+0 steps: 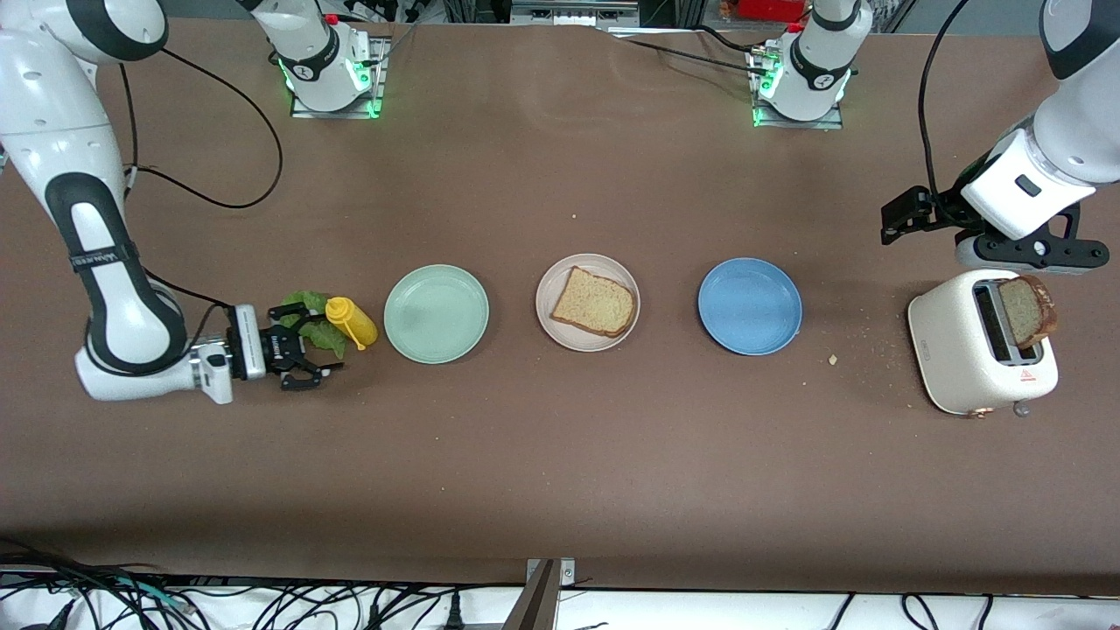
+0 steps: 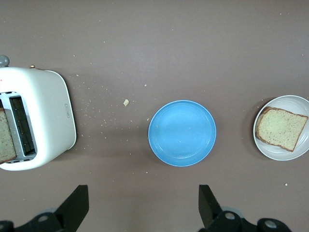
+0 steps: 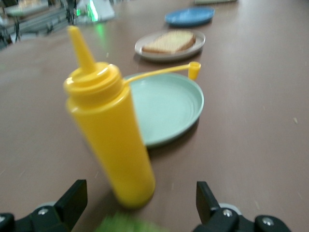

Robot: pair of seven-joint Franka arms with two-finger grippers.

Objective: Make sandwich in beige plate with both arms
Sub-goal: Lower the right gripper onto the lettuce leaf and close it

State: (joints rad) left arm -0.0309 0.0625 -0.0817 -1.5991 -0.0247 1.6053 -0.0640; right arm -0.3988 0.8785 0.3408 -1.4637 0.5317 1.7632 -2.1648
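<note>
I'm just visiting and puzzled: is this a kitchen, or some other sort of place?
Probably a robotics lab set up as a mock kitchen, not a home. Four white arms are bolted to a brown table, cables trail along its edge, and a toaster and beige plate serve as props.

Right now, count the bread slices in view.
2. One bread slice lies on the beige plate; the other slice stands in the toaster at the left arm's end. Its second slot looks empty.

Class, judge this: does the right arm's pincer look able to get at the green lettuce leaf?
Probably yes: the open right pincer sits beside the lettuce, though the yellow squeeze bottle crowds it.
</note>
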